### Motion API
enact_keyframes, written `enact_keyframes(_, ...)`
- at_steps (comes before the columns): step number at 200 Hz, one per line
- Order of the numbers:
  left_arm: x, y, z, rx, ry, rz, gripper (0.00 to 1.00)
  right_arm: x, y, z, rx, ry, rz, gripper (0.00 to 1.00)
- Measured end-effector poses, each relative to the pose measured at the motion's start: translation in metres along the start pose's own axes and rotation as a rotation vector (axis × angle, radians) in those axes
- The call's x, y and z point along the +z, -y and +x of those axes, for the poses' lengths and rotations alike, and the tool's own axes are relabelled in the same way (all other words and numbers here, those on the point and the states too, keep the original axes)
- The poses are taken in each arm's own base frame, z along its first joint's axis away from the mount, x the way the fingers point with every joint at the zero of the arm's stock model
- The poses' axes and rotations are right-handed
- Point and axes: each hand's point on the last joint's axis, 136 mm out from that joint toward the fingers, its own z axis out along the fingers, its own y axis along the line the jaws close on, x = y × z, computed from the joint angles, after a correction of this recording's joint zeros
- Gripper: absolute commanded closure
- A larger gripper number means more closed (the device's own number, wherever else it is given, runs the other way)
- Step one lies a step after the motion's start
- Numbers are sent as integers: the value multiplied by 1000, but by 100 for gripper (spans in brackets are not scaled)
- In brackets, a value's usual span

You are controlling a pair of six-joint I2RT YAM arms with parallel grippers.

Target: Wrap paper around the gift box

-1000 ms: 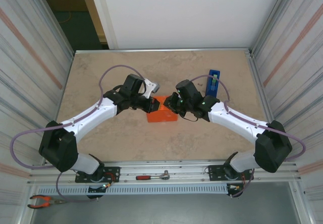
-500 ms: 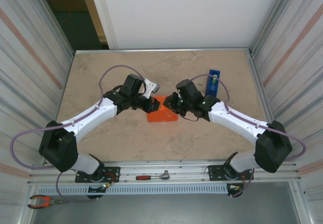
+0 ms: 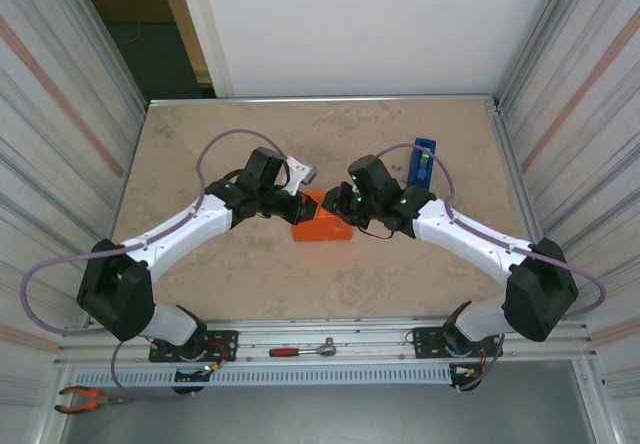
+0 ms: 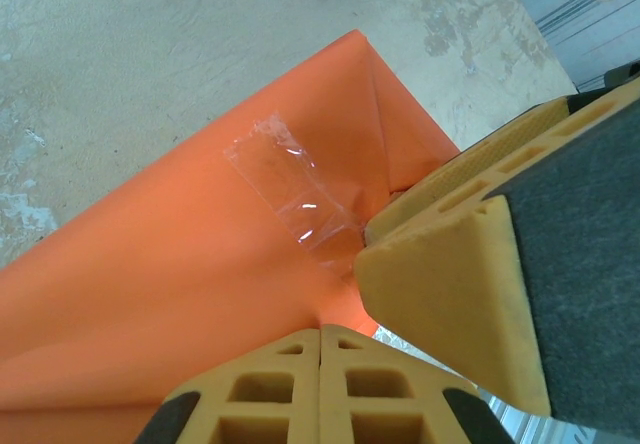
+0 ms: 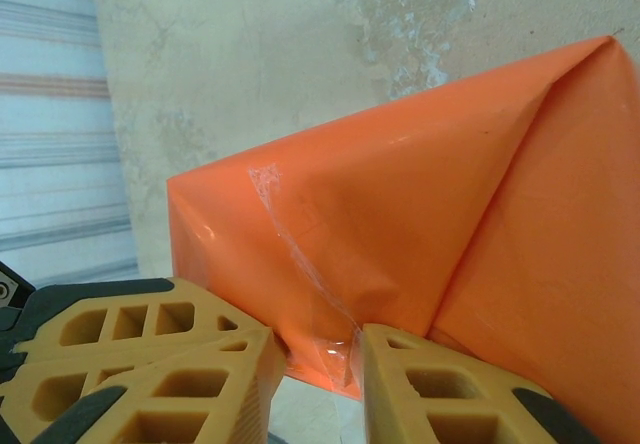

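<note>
The gift box [image 3: 322, 227] lies mid-table as a bright orange block, skinned in the paper [image 4: 180, 264], whose folds meet at a triangular end flap [image 5: 520, 214]. A clear tape strip [image 4: 290, 189] crosses the seam and runs down to the lower edge [image 5: 300, 254]. My left gripper [image 3: 300, 207] is shut with nothing between its fingers, and its tips [image 4: 320, 336] rest against the paper. My right gripper [image 3: 336, 204] stands slightly open at the box's other side. Its fingers [image 5: 450, 394] straddle the taped lower corner of the paper, and one finger [image 4: 450, 294] appears in the left wrist view.
A blue tape dispenser [image 3: 422, 164] stands upright behind and to the right of the box. A red-handled wrench [image 3: 300, 350] and pliers [image 3: 85, 397] lie off the table by the arm bases. Corrugated walls close both sides.
The right gripper has opened slightly. The box and the left arm have stayed where they were.
</note>
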Motion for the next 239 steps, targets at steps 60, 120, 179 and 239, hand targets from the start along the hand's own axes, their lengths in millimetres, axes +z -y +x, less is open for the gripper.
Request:
enact_keyframes(60, 0, 0, -1, 3, 7, 1, 100, 1, -3, -1, -19, -5, 6, 65)
enact_keyframes(120, 0, -1, -2, 5, 10, -2, 100, 1, -3, -1, -42, -15, 19, 64)
enact_keyframes(179, 0, -2, -2, 2, 12, -4, 100, -1, -4, -1, -49, -13, 13, 54)
enact_keyframes(239, 0, -2, -2, 3, 12, -4, 100, -11, 0, 2, -67, -16, 34, 52)
